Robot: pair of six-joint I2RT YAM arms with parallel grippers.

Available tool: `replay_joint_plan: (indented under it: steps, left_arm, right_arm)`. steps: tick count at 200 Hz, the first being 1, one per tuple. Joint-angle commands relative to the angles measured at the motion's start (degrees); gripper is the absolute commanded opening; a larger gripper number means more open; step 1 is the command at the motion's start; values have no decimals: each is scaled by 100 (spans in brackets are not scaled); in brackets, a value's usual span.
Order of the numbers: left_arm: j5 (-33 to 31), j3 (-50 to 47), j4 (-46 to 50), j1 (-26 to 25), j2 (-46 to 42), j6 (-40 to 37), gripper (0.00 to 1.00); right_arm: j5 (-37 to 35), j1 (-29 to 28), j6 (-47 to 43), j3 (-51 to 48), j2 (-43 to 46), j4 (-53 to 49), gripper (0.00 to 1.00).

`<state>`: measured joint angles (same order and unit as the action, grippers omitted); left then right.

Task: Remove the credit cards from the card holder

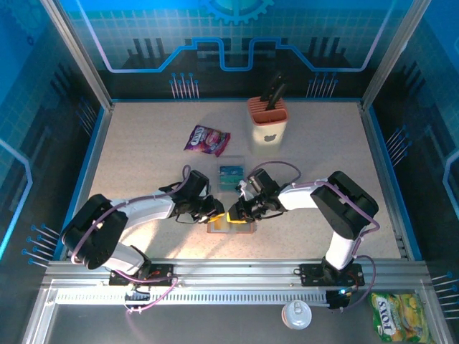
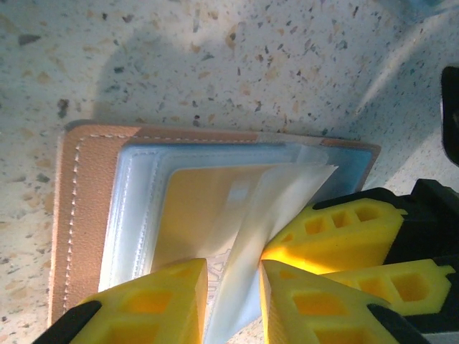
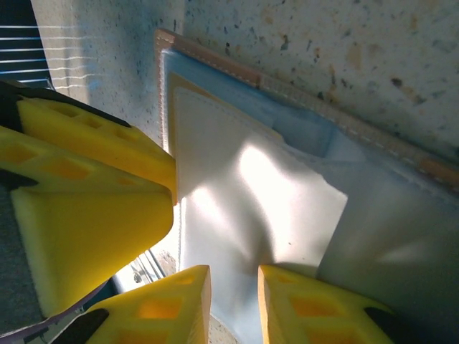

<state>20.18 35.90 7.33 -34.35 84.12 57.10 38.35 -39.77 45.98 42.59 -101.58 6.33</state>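
card holder (image 1: 231, 228): lies open and flat on the table (image 1: 143, 179), near edge, centre, between the two grippers. brown stitched rim, grey-blue inside
card holder, left wrist view (image 2: 86, 215): brown rim on the left, clear pockets stacked inside it
card holder, right wrist view (image 3: 215, 61): rim runs diagonally across the top
credit cards (image 1: 231, 175): teal stack out on the table just behind the card holder, apart from it
tan card (image 2: 193, 215): sits inside a clear pocket of the card holder
clear sleeve (image 2: 287, 193): one leaf lifted off the stack, tilted up, runs down between the left gripper's fingers
clear sleeve, right wrist view (image 3: 251, 193): white glare, its lower edge goes between the right gripper's fingers
left gripper (image 2: 233, 276): narrow, sleeve leaf in the gap, cannot tell if it pinches
right gripper (image 3: 234, 276): narrow, sleeve in the gap, cannot tell if it pinches
grippers together: tips just beside each other over the card holder, left (image 1: 215, 213), right (image 1: 240, 213)
knife block (image 1: 269, 122): upright, far side
snack packet (image 1: 206, 140): purple, left of the knife block
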Motion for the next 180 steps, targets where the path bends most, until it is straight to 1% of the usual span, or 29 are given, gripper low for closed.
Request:
replay_joint_plan:
  steps: [1, 68, 105, 139, 180]
  left_arm:
    - [-28, -36, 9, -47, 85, 91, 27]
    - [177, 5, -291, -97, 236, 196, 25]
    - [170, 13, -324, -105, 67, 258, 22]
    - [152, 119, -104, -137, -155, 206, 22]
    - [122, 247, -41, -256, -226, 211, 23]
  right_arm:
    - [136, 98, 111, -190, -82, 159, 25]
    - [175, 119, 144, -283, 15, 255, 25]
    - [124, 101, 214, -260, 344, 234, 25]
    - [-149, 101, 10, -58, 828, -375, 27]
    - [-871, 125, -466, 321, 1528, -1585, 29]
